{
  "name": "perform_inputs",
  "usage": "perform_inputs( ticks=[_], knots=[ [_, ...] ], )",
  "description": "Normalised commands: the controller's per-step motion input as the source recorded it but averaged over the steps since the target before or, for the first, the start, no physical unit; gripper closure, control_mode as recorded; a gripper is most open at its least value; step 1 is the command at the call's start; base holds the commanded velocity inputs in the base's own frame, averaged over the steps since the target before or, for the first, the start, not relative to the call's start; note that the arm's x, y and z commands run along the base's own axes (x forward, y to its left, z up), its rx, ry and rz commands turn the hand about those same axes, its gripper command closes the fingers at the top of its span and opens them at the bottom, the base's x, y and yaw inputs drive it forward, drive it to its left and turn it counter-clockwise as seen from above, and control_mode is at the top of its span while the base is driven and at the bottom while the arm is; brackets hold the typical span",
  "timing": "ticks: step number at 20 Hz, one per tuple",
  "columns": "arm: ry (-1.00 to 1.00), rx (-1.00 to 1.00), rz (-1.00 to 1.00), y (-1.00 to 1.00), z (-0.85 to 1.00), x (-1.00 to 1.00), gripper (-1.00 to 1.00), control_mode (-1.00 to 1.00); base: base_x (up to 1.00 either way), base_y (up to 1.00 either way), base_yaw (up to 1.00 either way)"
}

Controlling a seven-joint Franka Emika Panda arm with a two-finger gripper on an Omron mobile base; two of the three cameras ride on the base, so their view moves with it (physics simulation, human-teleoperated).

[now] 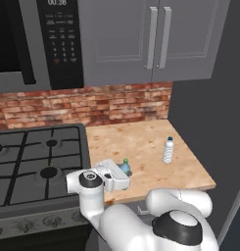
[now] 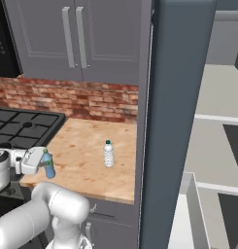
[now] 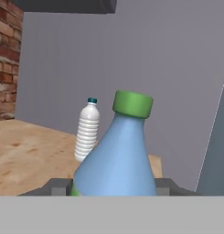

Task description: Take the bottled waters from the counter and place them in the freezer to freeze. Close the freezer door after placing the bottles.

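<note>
My gripper (image 1: pixel 124 172) is shut on the blue-tinted bottled water with a green cap (image 1: pixel 125 166) at the front left of the wood-grain counter (image 1: pixel 141 139), beside the stove. In the hand view this bottle (image 3: pixel 115 155) stands upright between my fingertips (image 3: pixel 58 186). The right base view has the gripper (image 2: pixel 45 164) on the same bottle (image 2: pixel 48 165). The clear-whitish bottled water with a blue cap (image 1: pixel 168 150) (image 2: pixel 108 153) (image 3: pixel 87 130) stands upright further right on the counter (image 2: pixel 86 141). The freezer (image 2: pixel 220 116) is open, with pale shelves, and its door (image 2: pixel 174 121) stands out beside the counter.
A black gas stove (image 1: pixel 33 157) borders the counter on the left, under a microwave (image 1: pixel 38 39). Grey wall cabinets (image 1: pixel 151 39) hang over a red brick backsplash (image 1: pixel 92 108). The freezer's dark side wall (image 1: pixel 209 98) closes off the counter's right end.
</note>
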Motion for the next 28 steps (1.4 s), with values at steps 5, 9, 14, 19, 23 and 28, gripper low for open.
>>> perform_inputs(
  ticks=[5,9,14,19,23,28],
  knots=[
    [0.02,0.0,0.0,0.0,0.63,-0.15,1.0,-1.0,0.0,0.0,0.0],
    [0.05,0.0,0.0,-0.01,0.81,-0.27,1.0,-1.0,0.0,0.0,0.0],
    [0.03,0.0,-0.03,-0.23,0.69,-0.42,1.0,-1.0,0.0,0.0,0.0],
    [0.0,0.0,-0.04,-0.37,0.66,-0.47,1.0,-1.0,0.0,0.0,0.0],
    [0.0,0.0,-0.02,-0.39,0.61,-0.48,1.0,-1.0,0.0,0.0,0.0],
    [0.0,0.02,0.0,-0.53,0.63,-0.32,1.0,-1.0,0.0,0.0,0.0]
  ],
)
